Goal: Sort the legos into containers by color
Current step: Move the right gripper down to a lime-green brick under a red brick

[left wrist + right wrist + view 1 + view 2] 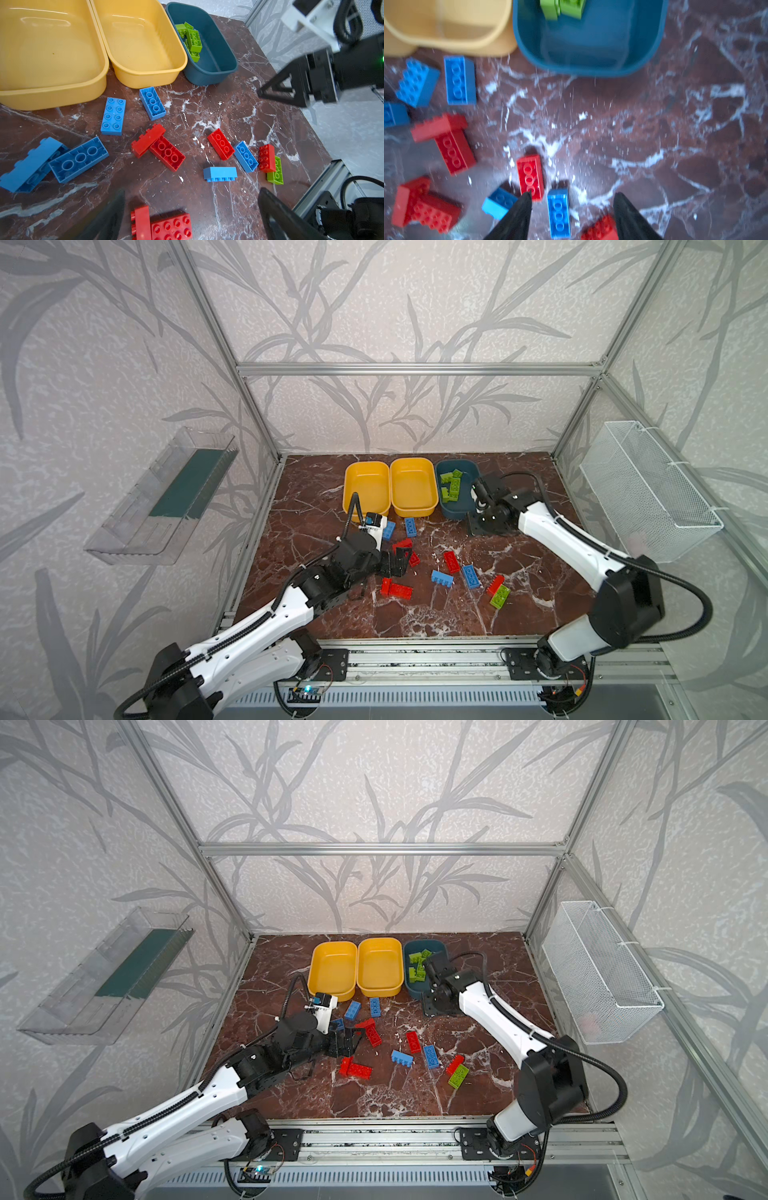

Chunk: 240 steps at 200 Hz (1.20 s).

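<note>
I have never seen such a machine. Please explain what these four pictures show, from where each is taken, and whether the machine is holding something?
This robot has two arms, each ending in a two-fingered gripper. Two pictures come from two cameras overhead that see the whole table. The other two come from cameras on the wrists, looking past the black fingers of the left gripper and the right gripper. Both are open and hold nothing. Red bricks, blue bricks and one green brick lie loose on the table. Two yellow tubs are empty; the teal tub holds green bricks.
</note>
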Each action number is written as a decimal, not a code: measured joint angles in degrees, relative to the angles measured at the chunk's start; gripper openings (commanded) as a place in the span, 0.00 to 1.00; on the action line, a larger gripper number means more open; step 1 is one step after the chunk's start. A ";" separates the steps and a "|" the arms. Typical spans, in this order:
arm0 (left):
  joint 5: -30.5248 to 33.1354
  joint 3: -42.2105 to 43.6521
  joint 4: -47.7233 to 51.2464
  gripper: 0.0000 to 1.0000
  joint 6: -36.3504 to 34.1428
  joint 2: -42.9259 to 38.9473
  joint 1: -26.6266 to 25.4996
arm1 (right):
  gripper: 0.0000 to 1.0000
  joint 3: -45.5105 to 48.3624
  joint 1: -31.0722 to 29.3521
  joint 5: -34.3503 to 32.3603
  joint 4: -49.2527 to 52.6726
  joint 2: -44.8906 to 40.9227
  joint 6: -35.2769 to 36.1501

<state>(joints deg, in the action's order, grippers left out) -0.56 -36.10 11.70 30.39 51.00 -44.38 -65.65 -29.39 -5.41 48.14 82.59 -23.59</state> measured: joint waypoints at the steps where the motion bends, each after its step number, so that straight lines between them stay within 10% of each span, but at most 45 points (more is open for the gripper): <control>1: -0.02 0.15 0.02 0.99 0.00 -0.26 -0.02 | 0.64 0.76 -0.17 -0.02 0.02 -0.52 -0.39; 94: -2.10 3.28 -0.20 0.99 0.68 -4.42 -0.66 | 0.65 23.87 -12.24 -4.04 2.89 -12.50 -22.40; 240: 0.02 3.28 0.28 0.99 0.83 -3.56 -0.68 | 0.65 14.43 -9.29 -3.58 -3.80 3.34 -13.90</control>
<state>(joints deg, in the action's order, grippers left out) -0.54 -32.82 11.99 31.22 47.44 -45.06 -51.22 -38.68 -8.99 44.34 85.93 -37.50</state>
